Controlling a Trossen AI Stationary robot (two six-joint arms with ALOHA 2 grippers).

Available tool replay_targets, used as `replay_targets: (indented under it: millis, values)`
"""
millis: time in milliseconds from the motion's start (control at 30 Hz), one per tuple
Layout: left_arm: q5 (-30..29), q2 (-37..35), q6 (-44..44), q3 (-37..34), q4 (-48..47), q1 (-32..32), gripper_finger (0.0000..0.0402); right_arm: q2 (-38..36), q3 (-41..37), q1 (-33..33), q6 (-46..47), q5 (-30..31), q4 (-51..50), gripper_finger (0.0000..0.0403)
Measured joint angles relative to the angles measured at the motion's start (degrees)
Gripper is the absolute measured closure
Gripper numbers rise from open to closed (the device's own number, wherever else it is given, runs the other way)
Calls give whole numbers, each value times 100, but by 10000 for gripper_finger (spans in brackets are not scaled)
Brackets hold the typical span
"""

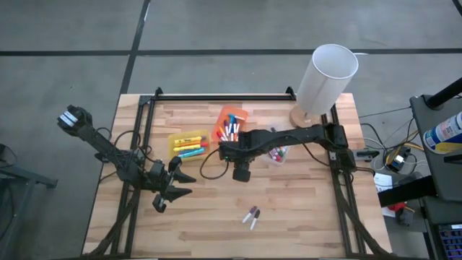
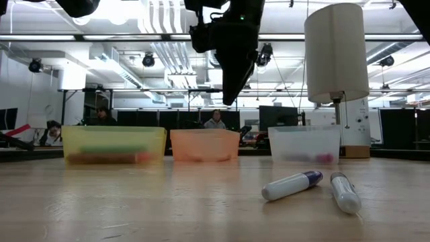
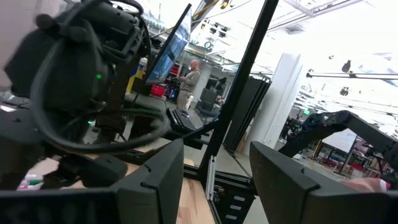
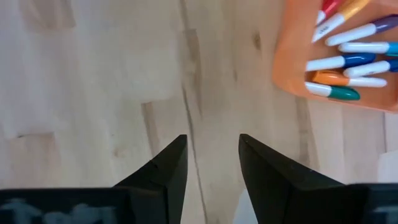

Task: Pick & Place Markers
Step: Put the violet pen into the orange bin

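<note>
On the wooden tabletop [image 1: 216, 217], the right claw [image 4: 211, 155] hangs released and empty above bare wood beside the orange bin [image 4: 292, 81] of markers [image 4: 339, 62]; two loose markers [image 1: 251, 215] lie close together. The left claw [image 1: 173, 189] waits, released.

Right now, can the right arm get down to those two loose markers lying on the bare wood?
Probably yes. The right gripper hangs open and empty above bare wood, and the two loose markers lie in the open on the table, with nothing between. The left gripper waits off to the side, open.
</note>
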Motion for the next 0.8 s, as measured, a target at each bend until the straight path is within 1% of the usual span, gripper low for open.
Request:
replay_targets:
  millis: [200,333,600,800]
  values:
    - [0,0,-2,-2,0,1,223,2,0,53,-102,2,-14,275]
    - [0,0,-3,-2,-1,2,223,2,0,49,-14,3,-94,280]
    - [0,0,-4,-4,0,0,223,2,0,226,2,-25,-334,278]
    - [0,0,9,-5,0,2,223,2,-2,634,-566,-59,-387,286]
